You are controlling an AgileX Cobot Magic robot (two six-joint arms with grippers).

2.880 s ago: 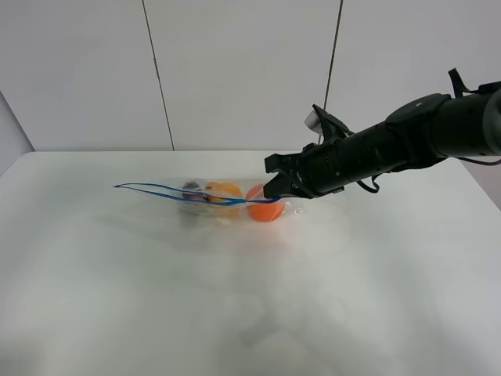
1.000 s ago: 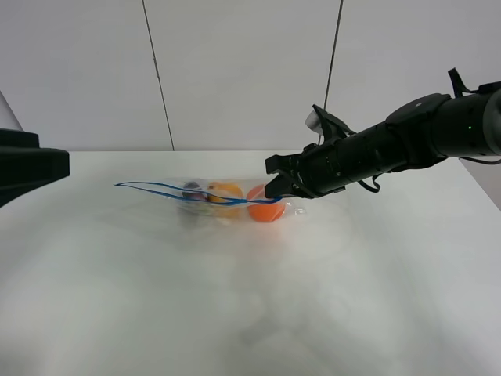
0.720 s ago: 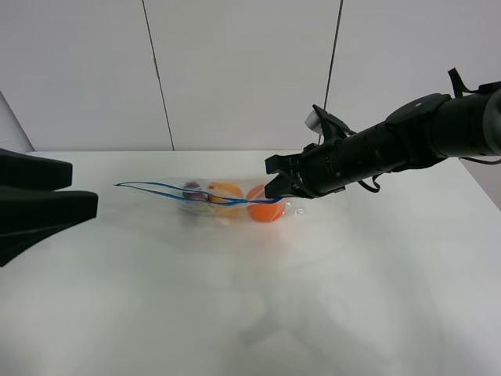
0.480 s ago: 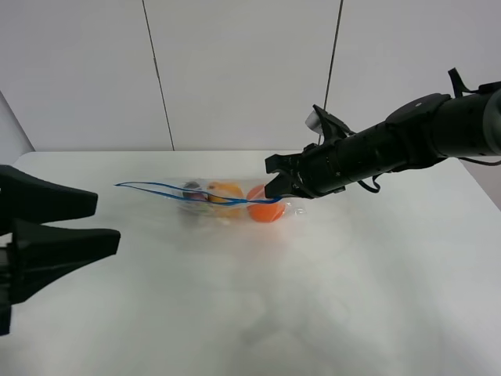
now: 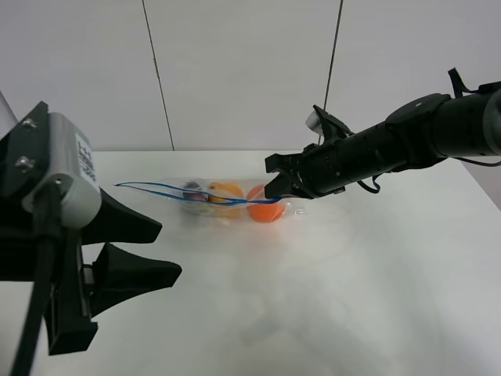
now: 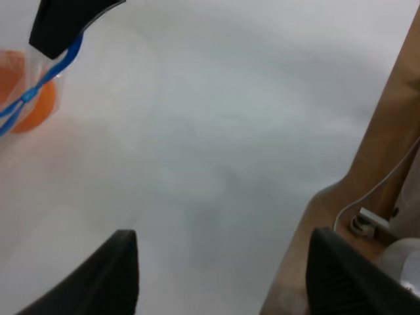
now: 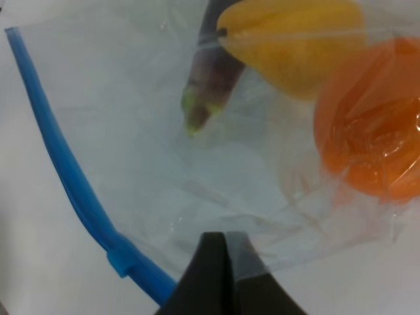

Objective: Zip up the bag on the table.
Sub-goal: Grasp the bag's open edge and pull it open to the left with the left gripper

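Note:
The clear bag [image 5: 223,200] lies on the white table [image 5: 352,282] at mid-back, with its blue zipper strip [image 5: 156,189] gaping open toward the left. Through the plastic show a purple eggplant [image 7: 213,82], a yellow pear [image 7: 295,42] and an orange [image 7: 367,141]. My right gripper [image 5: 274,190] is shut on the bag's right end, pinching the plastic beside the blue strip [image 7: 62,174] and its slider [image 7: 121,260]. My left gripper [image 5: 163,251] hangs open at the left, well short of the bag, with nothing between its fingers [image 6: 115,272]. In its wrist view the orange [image 6: 29,108] and strip [image 6: 46,75] appear.
Grey wall panels rise behind the table's back edge. In the left wrist view a brown wooden surface [image 6: 387,157] with a white cable lies beyond the table's edge. The left arm's body [image 5: 47,235] fills the lower left of the high view.
My left arm has swung in from the left edge and now looms large toward the bag, gripper open. The right arm and the bag have not moved.

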